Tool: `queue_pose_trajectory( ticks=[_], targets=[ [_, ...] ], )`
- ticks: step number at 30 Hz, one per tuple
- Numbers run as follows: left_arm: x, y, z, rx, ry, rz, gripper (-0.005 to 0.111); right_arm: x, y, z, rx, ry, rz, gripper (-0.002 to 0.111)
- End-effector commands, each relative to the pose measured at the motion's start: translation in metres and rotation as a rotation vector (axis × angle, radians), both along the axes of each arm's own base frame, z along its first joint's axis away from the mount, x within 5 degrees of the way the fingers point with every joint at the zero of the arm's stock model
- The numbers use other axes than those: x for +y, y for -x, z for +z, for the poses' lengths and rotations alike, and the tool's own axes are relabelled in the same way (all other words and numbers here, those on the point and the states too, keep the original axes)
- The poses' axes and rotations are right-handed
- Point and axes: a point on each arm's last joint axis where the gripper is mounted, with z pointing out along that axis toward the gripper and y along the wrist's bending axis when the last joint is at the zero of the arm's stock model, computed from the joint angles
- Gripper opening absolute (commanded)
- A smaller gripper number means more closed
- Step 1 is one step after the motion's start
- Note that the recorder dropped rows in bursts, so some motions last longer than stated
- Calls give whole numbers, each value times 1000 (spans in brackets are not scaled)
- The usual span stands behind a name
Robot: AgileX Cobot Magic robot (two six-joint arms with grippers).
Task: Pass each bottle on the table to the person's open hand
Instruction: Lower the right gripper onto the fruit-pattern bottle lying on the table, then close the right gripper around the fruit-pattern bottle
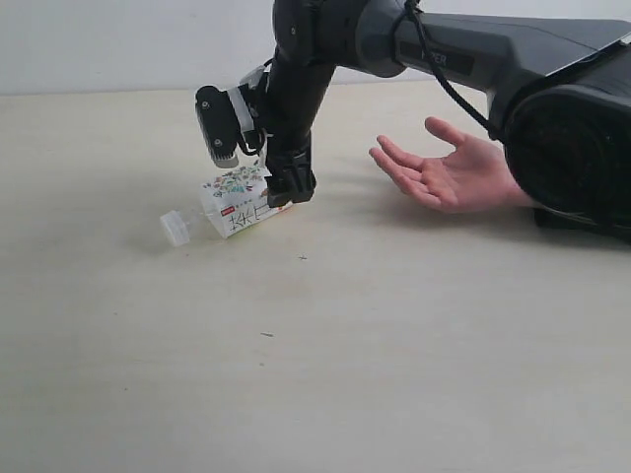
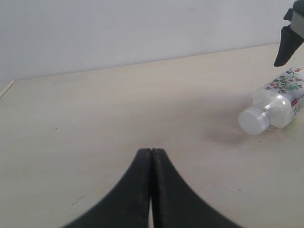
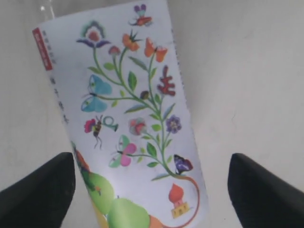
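Note:
One bottle (image 1: 235,205) with a white floral label and a white cap (image 1: 175,228) lies on its side on the table (image 1: 325,355). My right gripper (image 1: 268,187) is lowered over its labelled body and stands open. In the right wrist view the bottle (image 3: 133,118) lies between the two fingers (image 3: 266,190); one stands clear of it and the other is close beside it. The person's open hand (image 1: 444,172) rests palm up on the table to the right. My left gripper (image 2: 151,151) is shut on nothing, and its view shows the bottle (image 2: 278,99) some way off.
The big black body of the right arm (image 1: 562,118) reaches in from the right, above the hand and in front of its wrist. A tip of the right gripper (image 2: 287,42) shows above the bottle in the left wrist view. A pale wall (image 1: 118,39) runs behind the table.

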Motion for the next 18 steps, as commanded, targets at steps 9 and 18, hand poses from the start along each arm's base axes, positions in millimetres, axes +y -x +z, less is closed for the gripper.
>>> queue_pose_trajectory(
  ticks=[9, 18],
  targets=[
    [0, 0, 1, -9, 5, 1, 1, 1, -2, -9, 5, 9, -1, 83],
    [0, 0, 1, -9, 5, 1, 1, -1, 1, -22, 67, 36, -32, 78]
  ],
)
